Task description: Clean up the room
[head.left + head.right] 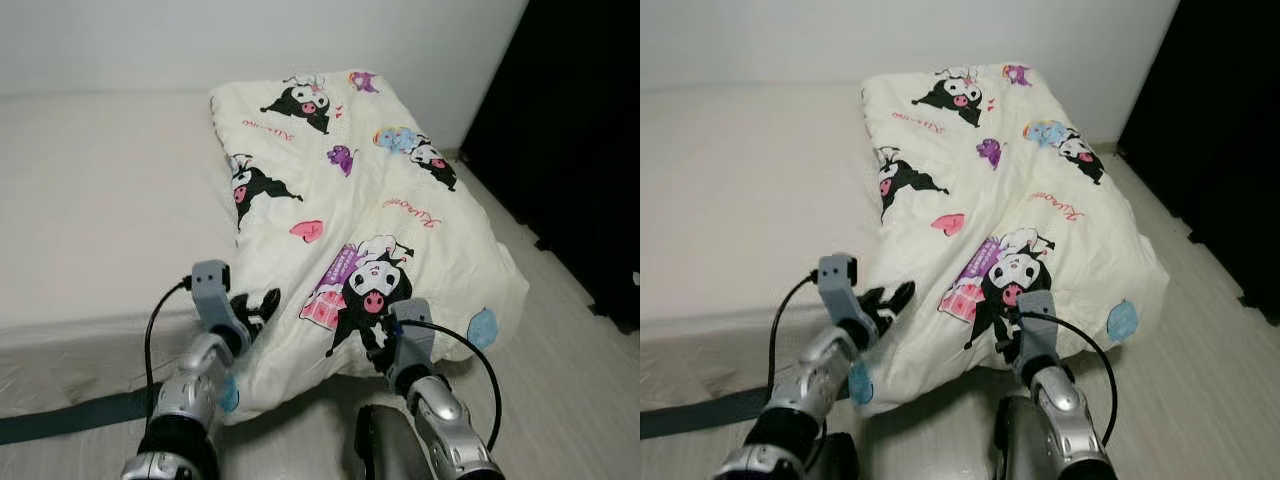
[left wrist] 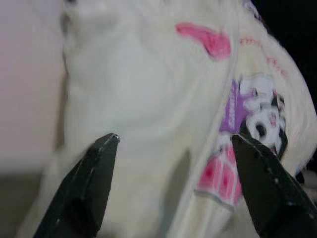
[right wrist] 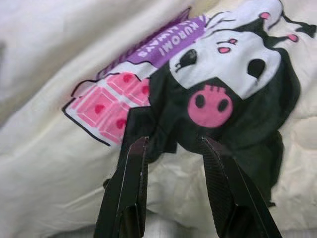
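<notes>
A cream cartoon-print comforter (image 1: 360,210) lies folded lengthwise on the right part of a beige mattress (image 1: 100,200), its near end hanging over the mattress edge above the pale floor (image 1: 570,370), with a white wall (image 1: 200,40) behind and a black curtain (image 1: 580,130) to the right. Two grippers work at that near end: the left gripper (image 1: 252,312) sits at the comforter's left edge with its fingers spread wide, and the right gripper (image 3: 173,148) presses against the black-and-pink character print, fingers slightly parted with nothing between them. The head views also show a dark strap (image 1: 70,415) running along the mattress side, while the right wrist view alone makes the purple "KUROMI" lettering readable.
</notes>
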You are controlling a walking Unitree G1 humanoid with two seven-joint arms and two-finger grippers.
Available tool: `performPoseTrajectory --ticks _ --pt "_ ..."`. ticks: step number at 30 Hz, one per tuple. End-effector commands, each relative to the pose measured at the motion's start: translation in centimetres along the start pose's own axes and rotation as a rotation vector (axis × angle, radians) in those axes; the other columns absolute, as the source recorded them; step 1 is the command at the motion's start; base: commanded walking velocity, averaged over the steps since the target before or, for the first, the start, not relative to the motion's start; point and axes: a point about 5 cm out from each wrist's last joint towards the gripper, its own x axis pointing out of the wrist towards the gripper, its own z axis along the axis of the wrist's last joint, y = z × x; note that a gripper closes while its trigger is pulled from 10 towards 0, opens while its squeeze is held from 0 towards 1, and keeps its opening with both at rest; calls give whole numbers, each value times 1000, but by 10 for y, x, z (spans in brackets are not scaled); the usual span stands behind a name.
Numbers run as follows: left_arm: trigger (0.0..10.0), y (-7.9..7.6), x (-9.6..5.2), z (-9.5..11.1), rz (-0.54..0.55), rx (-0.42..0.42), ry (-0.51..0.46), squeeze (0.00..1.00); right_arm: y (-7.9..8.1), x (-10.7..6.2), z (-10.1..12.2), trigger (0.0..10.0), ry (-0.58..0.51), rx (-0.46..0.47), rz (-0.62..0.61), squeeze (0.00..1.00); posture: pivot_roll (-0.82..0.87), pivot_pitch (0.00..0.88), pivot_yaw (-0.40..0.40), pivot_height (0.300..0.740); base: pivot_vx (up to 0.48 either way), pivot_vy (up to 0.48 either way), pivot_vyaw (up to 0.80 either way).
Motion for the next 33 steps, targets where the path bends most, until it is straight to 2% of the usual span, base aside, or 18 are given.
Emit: performPoseTrajectory --ticks 1,2,3,4,5,8,13,15,16,17,22,23,24,25,33 --pt "10000 9 -4 -4 36 -16 12 1000 -1 -5 -5 10000 10 11 -5 0 -90 267 -47 555 0 0 0" --pt "10000 9 -4 -4 36 -16 12 1000 -1 -5 -5 10000 10 11 -5 0 -90 267 -47 555 0 0 0" --pt "10000 16 -1 -3 54 10 37 169 1 -8 -9 10000 18 17 -1 0 -92 295 -40 555 0 0 0" --pt "10000 17 -1 -7 33 13 79 0 3 -10 -11 10000 24 20 3 0 -91 302 -38 555 0 0 0" --pt "10000 17 -1 -7 33 13 79 0 3 -10 -11 10000 24 20 3 0 -91 302 -38 555 0 0 0" --pt "10000 16 -2 -21 -36 -17 176 0 6 -15 -14 10000 31 27 9 0 -93 319 -30 555 0 0 0" --pt "10000 15 -4 -30 -60 -25 222 0 7 -17 -15 10000 31 29 9 0 -97 326 -23 555 0 0 0" --pt "10000 18 -4 -33 -23 36 242 0 7 -19 -15 10000 31 31 5 0 -103 339 -13 555 0 0 0" --pt "10000 18 -4 -33 -23 36 242 0 7 -19 -15 10000 31 31 5 0 -103 339 -13 555 0 0 0" --pt "10000 21 -3 -33 22 76 247 0 7 -20 -15 10000 30 32 2 0 -107 344 -10 555 0 0 0" --pt "10000 21 2 -27 51 40 222 0 7 -22 -14 10000 27 33 -2 0 -110 348 -7 555 0 0 0" --pt "7804 21 4 -23 64 28 210 0 6 -22 -13 10000 27 32 -4 0 -110 349 -6 555 0 0 0" --pt "7804 21 4 -23 64 28 210 0 6 -22 -13 10000 27 32 -4 0 -110 349 -6 555 0 0 0" --pt "0 23 7 -16 100 12 188 0 5 -23 -14 10000 28 31 -7 0 -110 349 -6 555 0 0 0" --pt "0 30 7 -9 125 29 181 0 6 -24 -14 10000 32 30 -7 0 -107 346 -7 555 0 0 0"
